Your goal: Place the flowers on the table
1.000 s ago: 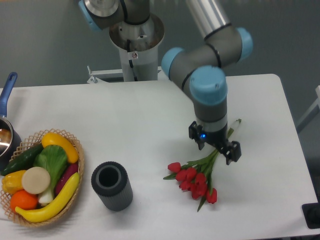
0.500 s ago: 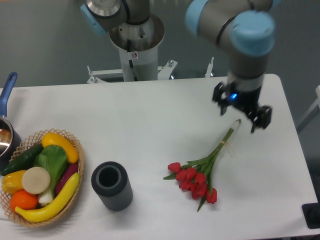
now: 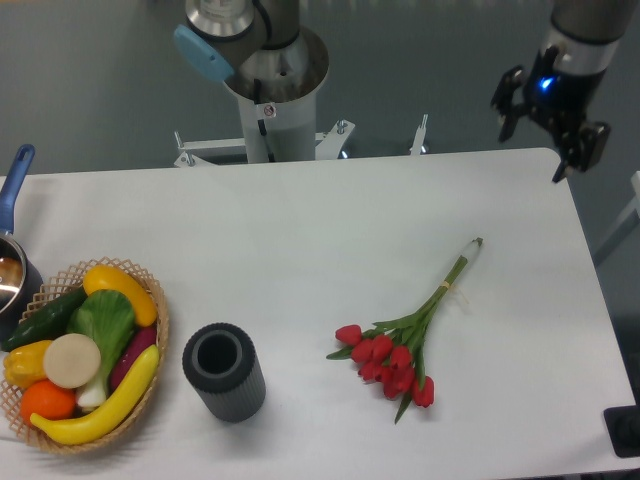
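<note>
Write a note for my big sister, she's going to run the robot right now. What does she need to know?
Gripper: open and empty, jaws spread, up by the table's far right corner, well away from the flowers.
Flowers: the red tulip bunch lies flat on the white table, right of centre, buds toward the near edge, stems pointing to the far right. Nothing touches it.
Dark grey vase: upright and empty, left of the tulips.
Wicker basket of fruit and vegetables: at the left edge, beside a pot.
Done: the flowers look placed on the table.
Left: probably nothing, just park the arm.
</note>
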